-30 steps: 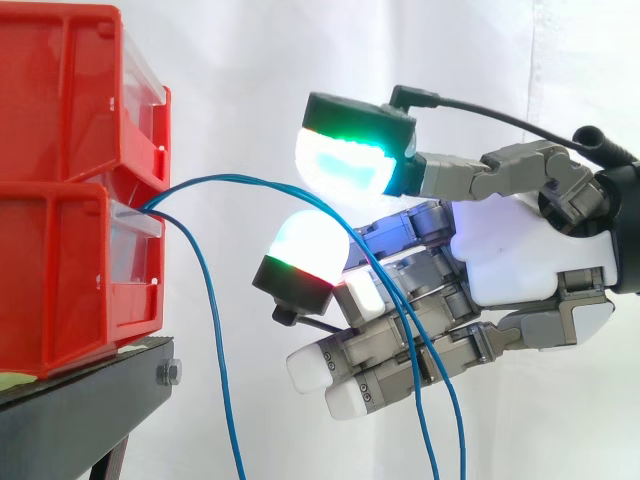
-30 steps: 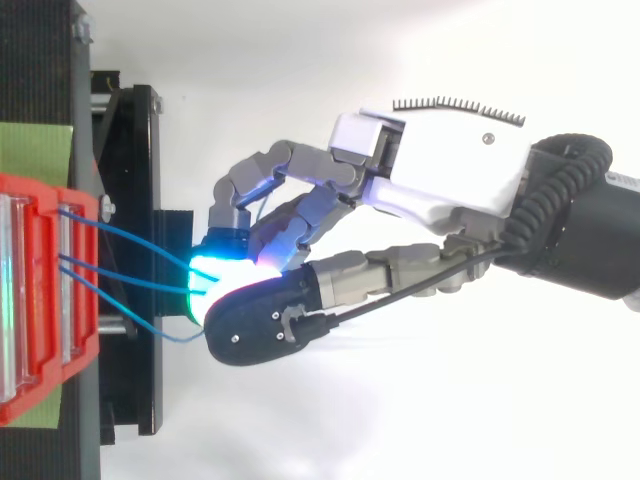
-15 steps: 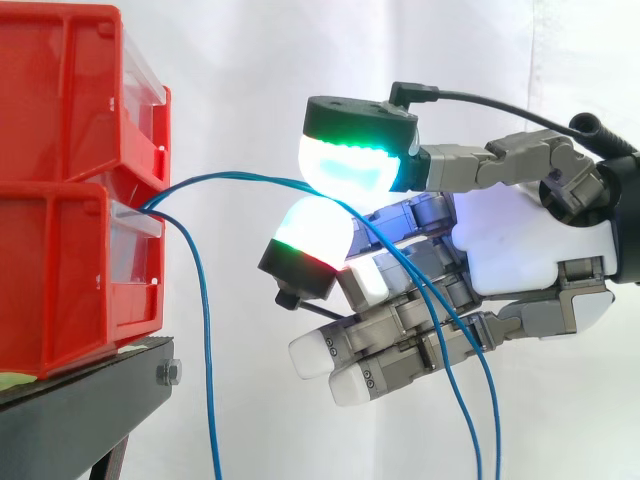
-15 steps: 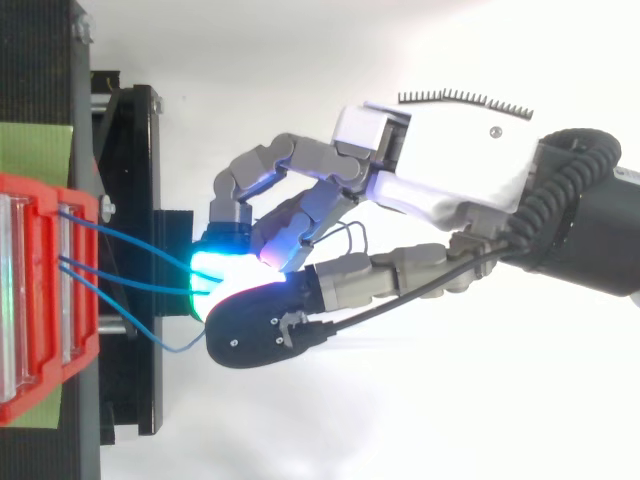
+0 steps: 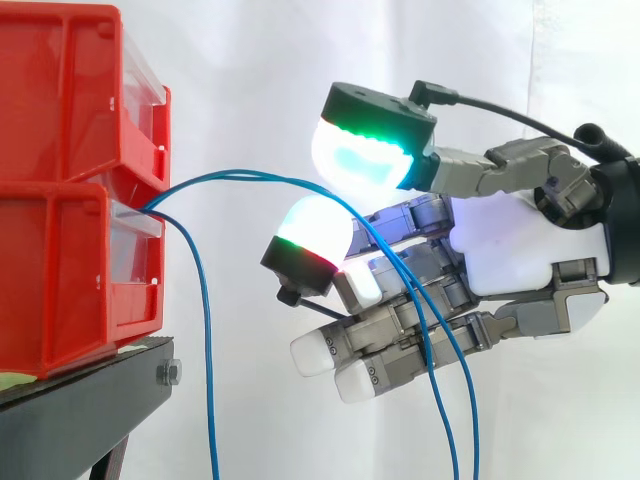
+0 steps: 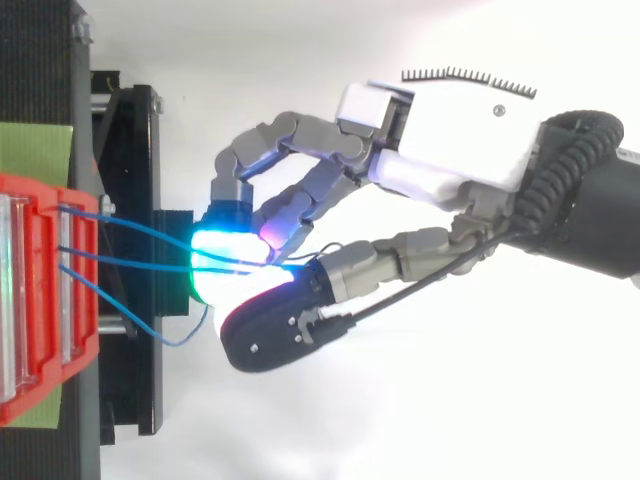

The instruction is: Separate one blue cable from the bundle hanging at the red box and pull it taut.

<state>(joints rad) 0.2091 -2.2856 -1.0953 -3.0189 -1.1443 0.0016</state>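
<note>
Side view: two stacked red plastic bins sit on a black metal stand at 9 o'clock, before a white curtain. Three thin blue cables leave the front of the lower bin. One hanging cable drops straight toward 6 o'clock, just beside the bin. The other two arch toward 3 o'clock and pass through the narrow gap between the green-glowing thumb pad and the white-glowing fingers. They then drape across the robot hand toward 5 o'clock. The fingers are parted and clamp nothing; the two cables only rest over the upper fingertip. In the top view these arching cables run side by side into the glow. The step in hand looks to be singling out one cable, yet two lie in the gap. To do it well, one strand should slip clear before the thumb closes. The pinch belongs near the pad's centre, followed by a slow draw toward 3 o'clock, since a thin slack cable could slide out
</note>
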